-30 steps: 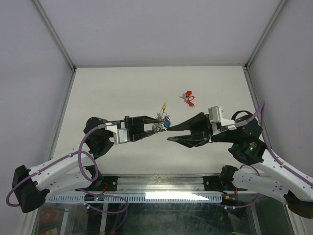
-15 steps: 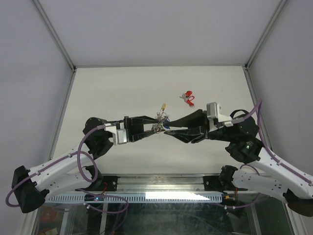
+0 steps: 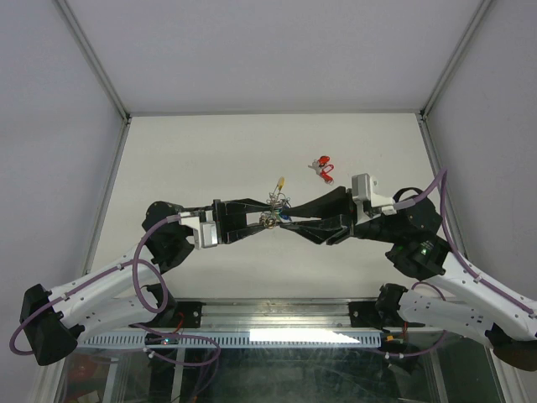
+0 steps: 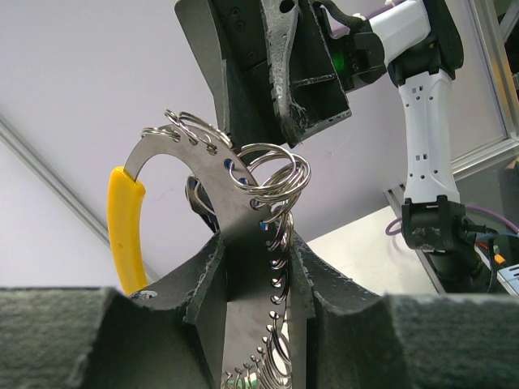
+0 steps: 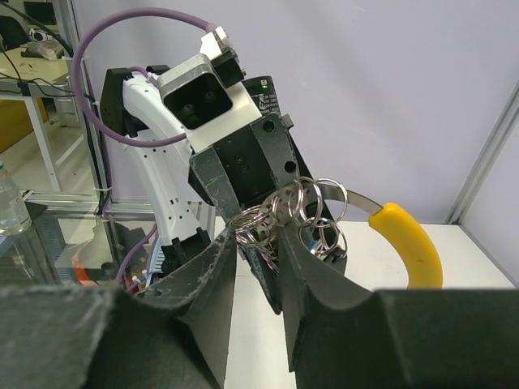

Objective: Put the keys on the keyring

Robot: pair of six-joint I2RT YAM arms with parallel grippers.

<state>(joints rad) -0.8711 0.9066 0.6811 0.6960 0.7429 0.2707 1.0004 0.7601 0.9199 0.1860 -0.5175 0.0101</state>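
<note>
The keyring is a silvery metal strip [image 4: 243, 211] with a yellow plastic arc [image 4: 126, 231], and it stands upright with my left gripper [image 4: 255, 243] shut on the strip. A bunch of silvery split rings [image 4: 274, 174] hangs on the strip. From the right, my right gripper [image 5: 259, 231] has its fingertips still part open around that bunch of split rings [image 5: 296, 207], beside the yellow arc [image 5: 409, 243]. From above, both grippers [image 3: 267, 217] [image 3: 284, 220] meet over the table's middle, with a blue tag [image 3: 286, 216] between them. A red-tagged key [image 3: 321, 166] lies on the table behind them.
The white table [image 3: 201, 151] is walled by pale panels on three sides. Both arm bases sit at the near edge, with a metal rail [image 3: 277, 323] between them.
My right gripper has moved left up to the keyring and narrowed its jaws around the bunch of rings. The left gripper has kept still with the keyring.
</note>
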